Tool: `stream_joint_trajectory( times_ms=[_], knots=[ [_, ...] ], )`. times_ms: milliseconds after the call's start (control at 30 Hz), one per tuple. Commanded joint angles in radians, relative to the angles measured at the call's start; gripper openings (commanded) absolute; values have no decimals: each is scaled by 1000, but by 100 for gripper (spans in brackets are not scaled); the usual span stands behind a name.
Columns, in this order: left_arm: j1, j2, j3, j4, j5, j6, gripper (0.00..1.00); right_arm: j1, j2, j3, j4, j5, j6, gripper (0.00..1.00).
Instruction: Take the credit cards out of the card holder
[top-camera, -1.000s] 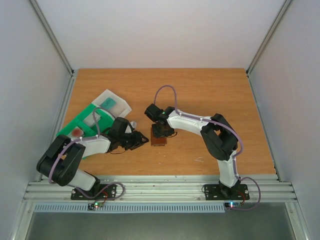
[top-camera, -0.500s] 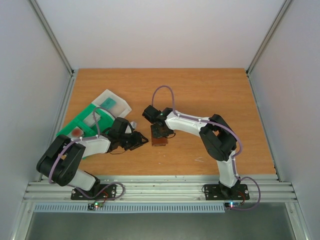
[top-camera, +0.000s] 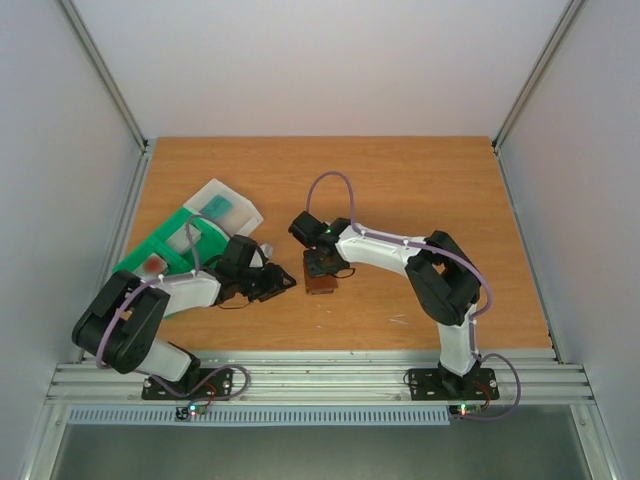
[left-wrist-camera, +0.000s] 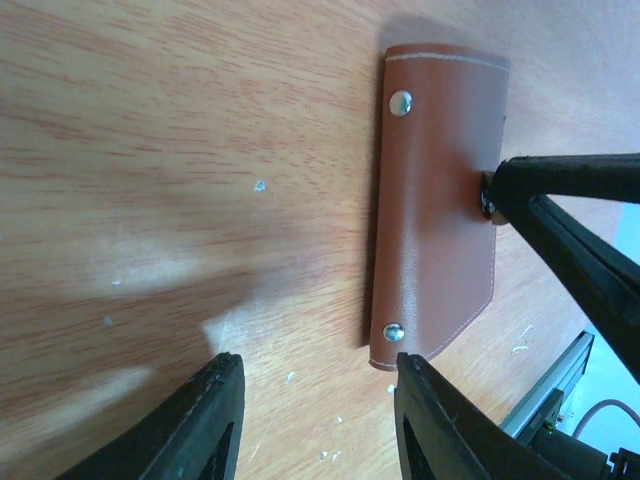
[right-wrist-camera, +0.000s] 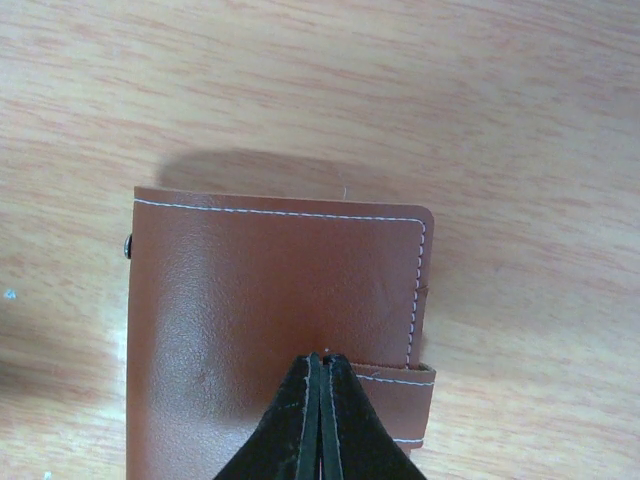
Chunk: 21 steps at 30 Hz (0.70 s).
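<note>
The small flat brown leather card holder (top-camera: 320, 284) lies folded shut on the wooden table (top-camera: 420, 180), a little toward 7 o'clock from the table's middle. The right gripper (top-camera: 319, 268) comes down on it from its 12 o'clock side, fingers clenched tight together. Their tips touch the leather face beside the strap, and I see nothing pinched between them. The left gripper (top-camera: 284, 281) waits just at the holder's 9 o'clock, jaws parted and empty. In its own wrist view the holder sits toward 3 o'clock.
</note>
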<state>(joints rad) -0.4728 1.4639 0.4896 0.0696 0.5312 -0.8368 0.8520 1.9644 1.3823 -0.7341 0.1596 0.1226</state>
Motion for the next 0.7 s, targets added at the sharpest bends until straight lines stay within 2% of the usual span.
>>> stream_joint_trajectory(
  times_ms=[0,233,467,667],
  knots=[
    [-3,-36,1,7,6,16,42,9,-64,-63,13,-32,-11,1],
    [-3,-52,22,-10,49,17,46,21,-203,-191,130,-136,-26,1],
    [-4,-69,8,34,70,-1,47,26,-307,-308,237,-254,34,1],
    [-4,-13,-13,129,127,-32,49,30,-353,-366,327,-296,88,1]
  ],
)
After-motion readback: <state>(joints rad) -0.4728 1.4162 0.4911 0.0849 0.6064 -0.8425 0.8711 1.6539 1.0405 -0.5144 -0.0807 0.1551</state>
